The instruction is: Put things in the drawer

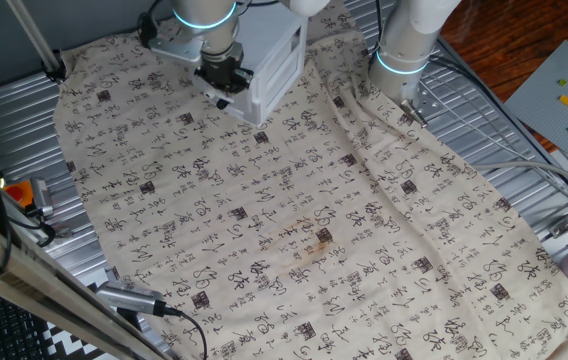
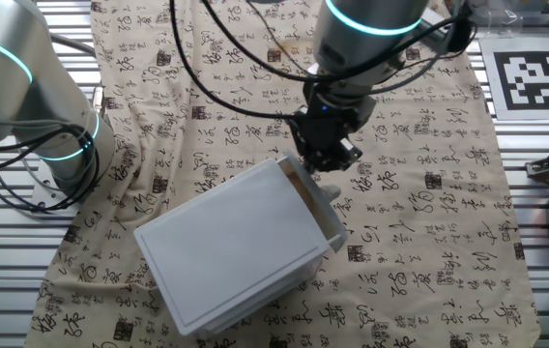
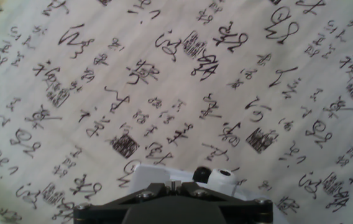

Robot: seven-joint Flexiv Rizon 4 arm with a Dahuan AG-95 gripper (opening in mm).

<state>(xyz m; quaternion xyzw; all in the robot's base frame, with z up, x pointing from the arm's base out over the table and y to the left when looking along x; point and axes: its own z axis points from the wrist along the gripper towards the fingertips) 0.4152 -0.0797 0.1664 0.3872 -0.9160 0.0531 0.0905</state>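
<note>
The arm reaches down from above, and the claw (image 2: 325,155) hangs over the front edge of the white cabinet (image 2: 236,246), just above the slightly pulled-out drawer (image 2: 328,220). In the hand view the round knob (image 3: 219,178) sits right under the claw. The claw is closed. The wooden block is not seen.

Your arm (image 2: 366,34) reaches in over the far edge of the worktop in one fixed view, wrist pointing straight down. The gripper (image 2: 325,155) hangs well above the worktop near that far edge, towards the left corner. Its fingers are closed.
</note>
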